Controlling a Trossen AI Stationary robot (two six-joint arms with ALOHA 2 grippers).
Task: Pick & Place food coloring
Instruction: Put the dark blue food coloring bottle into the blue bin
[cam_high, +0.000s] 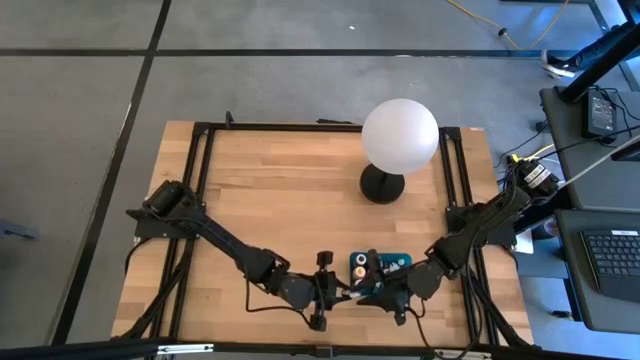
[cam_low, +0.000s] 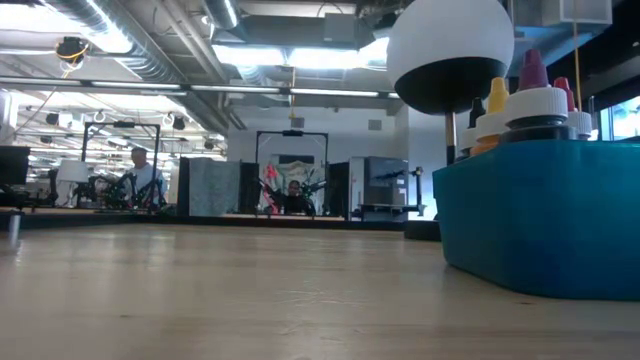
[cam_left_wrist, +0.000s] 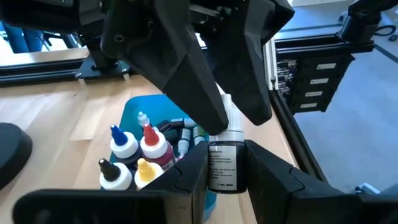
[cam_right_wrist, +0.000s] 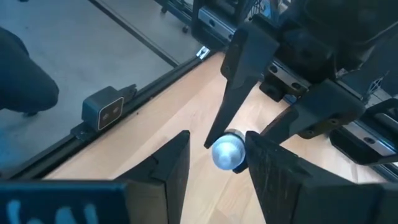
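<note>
- Left gripper (cam_left_wrist: 225, 171) sits near the table's front edge, at about 9 o'clock from the teal tray (cam_high: 360, 262); its fingers are closed on a small clear bottle (cam_left_wrist: 224, 165) with a dark printed label and a white cap.
- Right gripper (cam_right_wrist: 214, 163) meets it from about 3 o'clock, just over the tray's front part. Its fingers stand partly apart on either side of the same bottle's cap end; one finger looks in contact, but whether it grips I cannot tell.
- The held bottle lies roughly level between the two grippers, above the table.
- The other food coloring bottles (cam_left_wrist: 142, 155) stand upright inside the tray: red, blue, yellow and black tips in the left wrist view.
- White globe lamp (cam_high: 399, 136) stands at 12 o'clock from the tray, well apart.
</note>
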